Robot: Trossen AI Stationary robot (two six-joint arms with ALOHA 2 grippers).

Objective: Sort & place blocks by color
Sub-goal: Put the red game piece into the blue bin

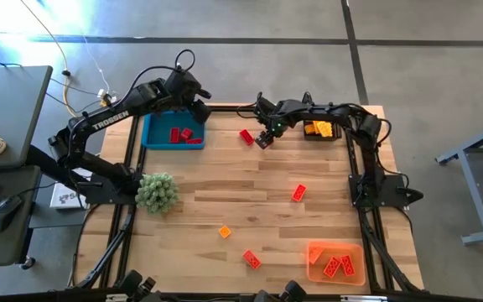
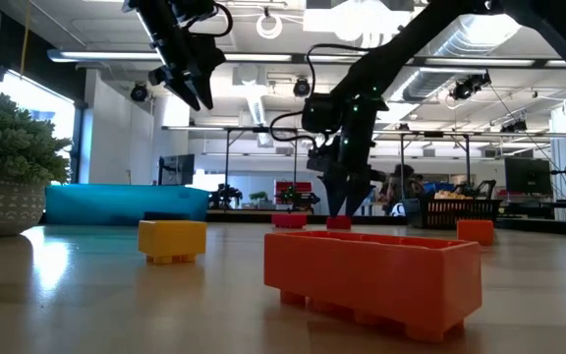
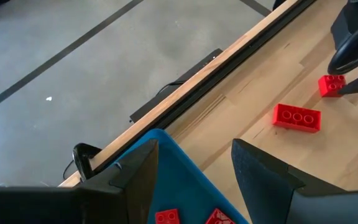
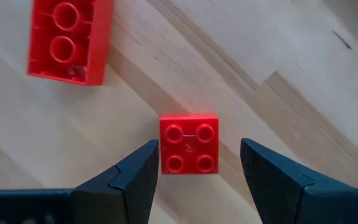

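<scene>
Where studs face up, square red block

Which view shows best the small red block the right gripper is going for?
The right wrist view: the small red block lies studs up, just ahead of the open right gripper. The left wrist view shows it small, at the picture's edge; in the high and low views the gripper mostly hides it.

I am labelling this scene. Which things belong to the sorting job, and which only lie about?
Job:
- loose red blocks
- blue bin with red blocks
- orange bin
- dark bin with yellow blocks
- right gripper, open over small red block

Lying about:
- green plant clump
</scene>
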